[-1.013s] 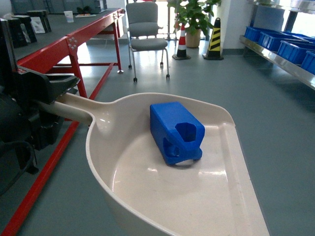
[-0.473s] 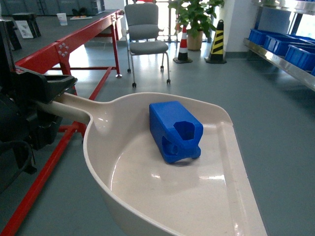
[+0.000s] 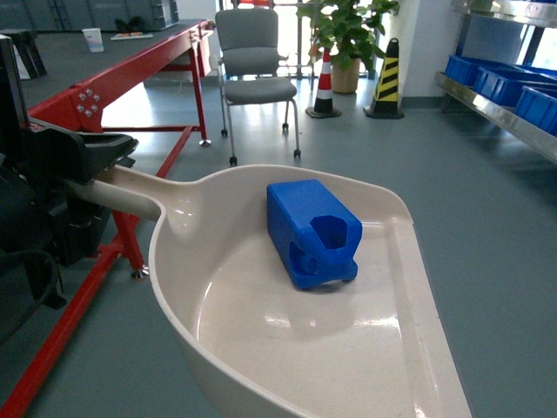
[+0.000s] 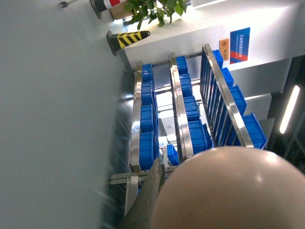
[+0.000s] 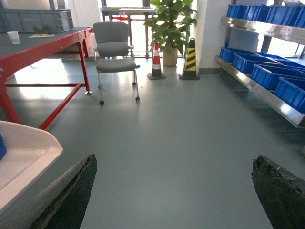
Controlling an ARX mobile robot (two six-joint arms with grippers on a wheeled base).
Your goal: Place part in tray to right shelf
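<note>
While the bright blue chamfered plastic block (image 3: 312, 232) lies in the cream-white dustpan-shaped tray (image 3: 409, 287), whose handle the left gripper (image 3: 83, 170) clamps, the empty right gripper (image 5: 174, 191) gapes; carrying continues, next toward the far-right stainless-steel shelf (image 3: 492, 109).

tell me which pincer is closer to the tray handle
Left. The left pincer is clamped on the tray handle at the head view's left edge. The right pincer hangs open over bare floor, off to the tray's right side, touching nothing.
</note>
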